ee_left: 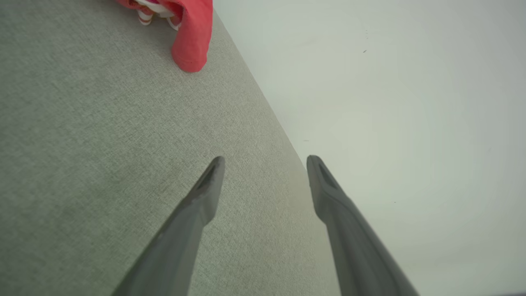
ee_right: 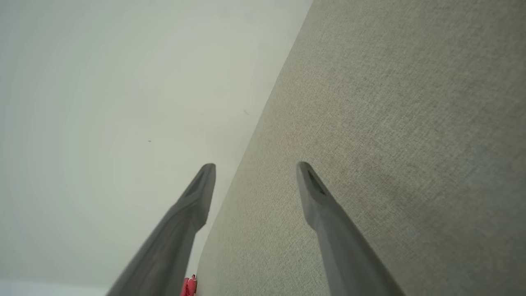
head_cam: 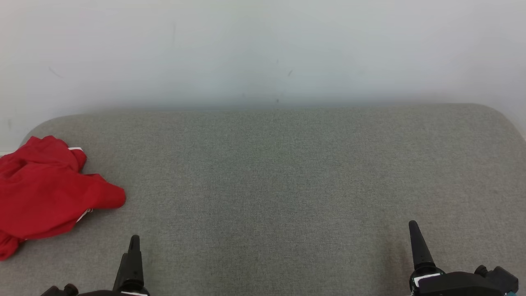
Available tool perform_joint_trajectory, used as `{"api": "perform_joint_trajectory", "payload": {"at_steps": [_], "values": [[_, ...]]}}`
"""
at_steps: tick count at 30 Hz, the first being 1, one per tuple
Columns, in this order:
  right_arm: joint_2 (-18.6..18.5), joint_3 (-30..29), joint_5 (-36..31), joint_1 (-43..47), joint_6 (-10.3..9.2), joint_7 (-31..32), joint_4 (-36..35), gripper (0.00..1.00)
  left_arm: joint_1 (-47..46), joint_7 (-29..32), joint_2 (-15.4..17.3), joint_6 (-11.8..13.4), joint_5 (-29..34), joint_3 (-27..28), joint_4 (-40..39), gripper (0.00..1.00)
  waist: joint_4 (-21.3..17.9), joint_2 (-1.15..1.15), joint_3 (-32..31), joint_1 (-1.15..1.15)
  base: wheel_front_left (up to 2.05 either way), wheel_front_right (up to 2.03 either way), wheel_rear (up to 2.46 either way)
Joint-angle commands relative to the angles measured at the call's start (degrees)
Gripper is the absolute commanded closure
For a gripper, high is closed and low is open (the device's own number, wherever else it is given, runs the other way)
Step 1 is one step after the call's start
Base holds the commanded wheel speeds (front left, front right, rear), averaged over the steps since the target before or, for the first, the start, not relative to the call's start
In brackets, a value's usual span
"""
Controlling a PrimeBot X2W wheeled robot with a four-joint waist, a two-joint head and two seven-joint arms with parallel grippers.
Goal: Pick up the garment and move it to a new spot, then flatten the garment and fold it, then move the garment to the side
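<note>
Nearest the lens, at the bottom edge of the head view, two dark grippers point up over a grey fabric surface (head_cam: 263, 185) with rounded far corners.

Far left lies the garment (head_cam: 49, 193) — red, crumpled into a loose heap, with thin white trim showing at its top and lower edge. It rests on the left end of the surface, and part of it runs off that view's left side. It is well apart from both grippers.

Just right of the heap, the left gripper (head_cam: 134, 243) is seen edge-on in the head view. Its wrist view shows its fingers (ee_left: 205, 193) spread apart, released, with grey fabric and pale wall in the gap between them. A red fold of the garment with striped white trim sits at the upper left of that view, near the surface's far edge.

Bare grey cloth spans the middle, and a pale wall (head_cam: 263, 49) rises behind it.

At the lower right stands the right gripper (head_cam: 414, 236) — likewise released, its fingers (ee_right: 320, 205) parted over the cloth in its wrist view. A small scrap of red shows at that view's bottom edge.
</note>
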Motion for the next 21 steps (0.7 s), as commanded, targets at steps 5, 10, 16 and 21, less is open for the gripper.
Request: {"api": "perform_joint_trajectory", "payload": {"at_steps": [5, 10, 16, 21], "values": [[-0.04, 0.15, -6.78, 0.04, 0.18, -1.64, -1.26, 0.00, 0.01, -1.60, 0.35, 0.84, 8.17, -1.50, -1.63, 0.00, -0.02, 0.00, -0.11, 0.00, 0.00, 0.00, 0.00], [-0.05, 0.43, -13.31, 0.46, 0.19, -2.59, -1.49, 0.00, 0.11, -2.58, 0.38, 1.51, 14.48, -2.69, -1.89, 0.00, -0.04, 0.00, -0.25, 0.00, 0.00, 0.00, 0.00], [-0.04, 0.58, -19.87, 0.87, 0.20, -3.69, -1.77, 0.00, 0.22, -3.68, 0.41, 2.26, 21.44, -3.93, -1.72, 0.00, -0.04, 0.00, -0.43, 0.00, 0.00, 0.00, 0.00], [-0.05, 0.35, -23.25, 1.00, 0.21, -4.34, -1.86, 0.00, 0.34, -4.36, 0.43, 2.44, 25.35, -4.67, -1.83, 0.00, -0.03, 0.00, -0.56, 0.00, 0.00, 0.00, 0.00]]}}
